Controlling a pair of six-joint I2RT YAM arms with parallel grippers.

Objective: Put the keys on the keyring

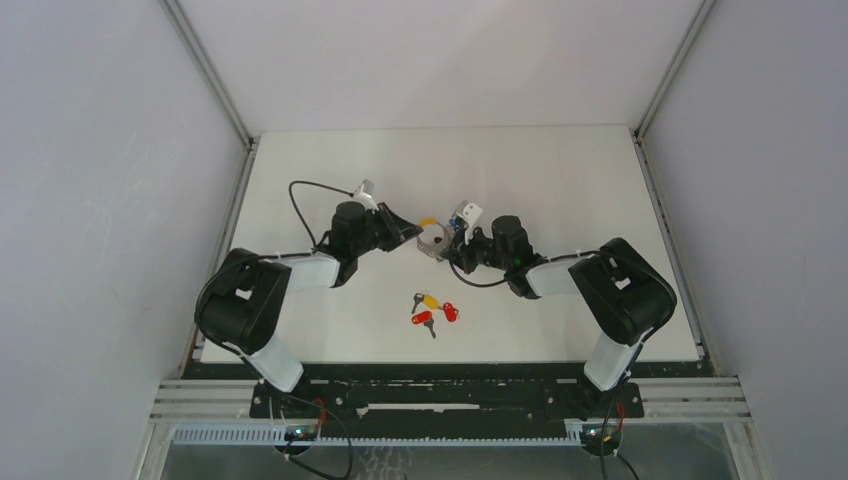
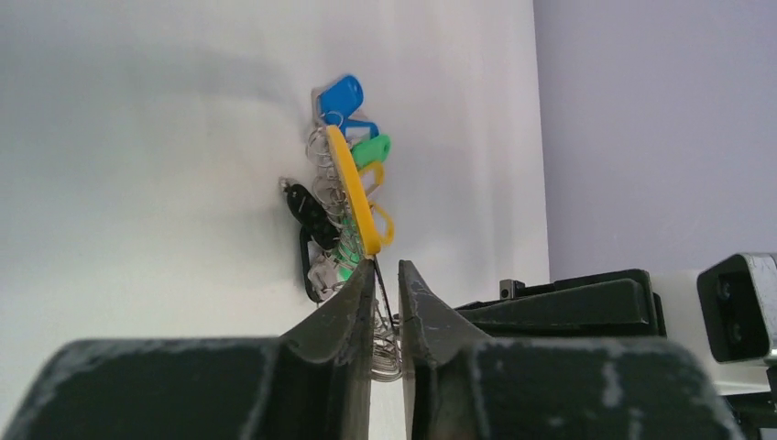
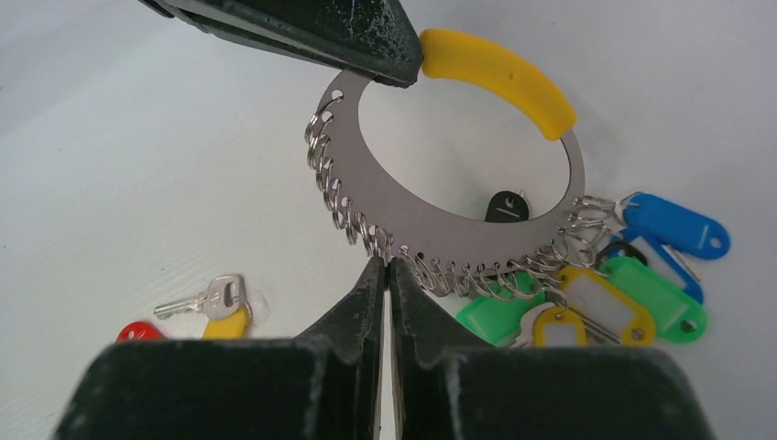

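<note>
The keyring (image 1: 432, 238) is a flat silver ring with a yellow curved band, lined with small wire loops and bearing green, blue and yellow tags. It is held upright between both arms above the table's middle. My left gripper (image 1: 412, 232) is just opening on its rim beside the yellow band (image 2: 353, 188), with the thin metal between the fingertips (image 2: 365, 275). My right gripper (image 3: 387, 261) is shut on the ring's lower edge (image 3: 431, 220) at one of the wire loops. Loose keys (image 1: 432, 308) with red and yellow tags lie on the table nearer the arm bases; one yellow-tagged key (image 3: 220, 307) shows in the right wrist view.
The white table (image 1: 560, 180) is walled by grey panels on the left, right and back. A black cable (image 1: 300, 205) loops off the left arm. The left gripper's finger (image 3: 302, 27) crosses the top of the right wrist view.
</note>
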